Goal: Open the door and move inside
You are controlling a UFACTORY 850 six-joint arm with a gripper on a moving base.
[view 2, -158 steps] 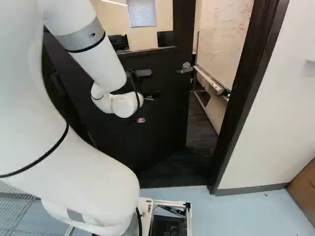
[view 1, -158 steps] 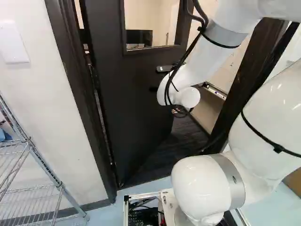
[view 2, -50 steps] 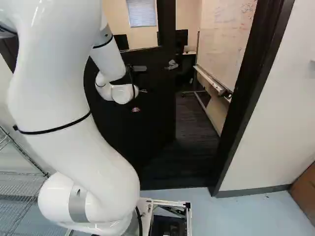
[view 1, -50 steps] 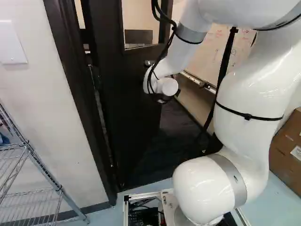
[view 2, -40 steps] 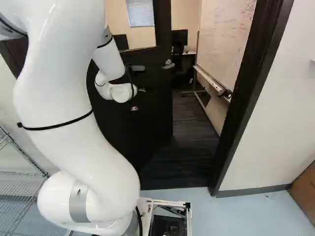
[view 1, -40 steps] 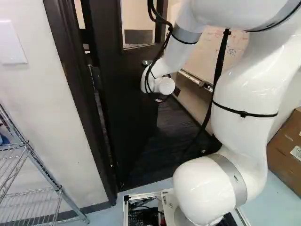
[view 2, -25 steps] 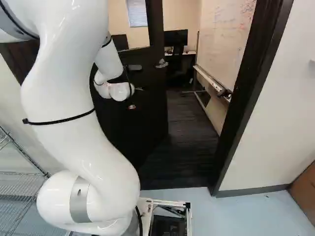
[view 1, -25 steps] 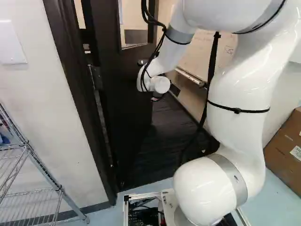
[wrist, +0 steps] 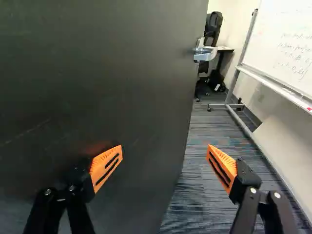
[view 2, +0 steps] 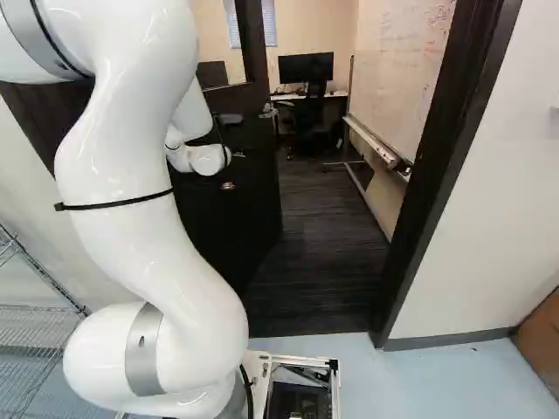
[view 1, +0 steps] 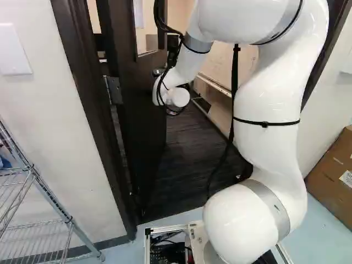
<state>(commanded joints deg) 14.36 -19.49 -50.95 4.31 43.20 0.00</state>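
With twelve straight ahead of the base (view 2: 301, 359), your door (view 1: 140, 110) stands at about eleven o'clock, swung well into the room. The floor beyond (view 2: 323, 236) shows from twelve to one. The claw (wrist: 164, 165) is spread wide and grips nothing: one orange pad (wrist: 106, 166) sits close over the door's face, perhaps touching, the other over the carpet.

You seem to be in the pushing step, with the drive inside ahead. Ease the door towards ten, pressing near its free edge, where leverage is best, and leave the handle (wrist: 205, 52) alone. Push gently, or the pad may skid off the edge. Before driving, judge whether the elbow clears the right-hand door frame (view 2: 437, 175) and the whiteboard (view 2: 402, 70) at one.

The door's long axis is upright. Its width runs from the hinge (view 1: 114, 89) at eleven inward towards twelve, and the visible face looks roughly towards four.
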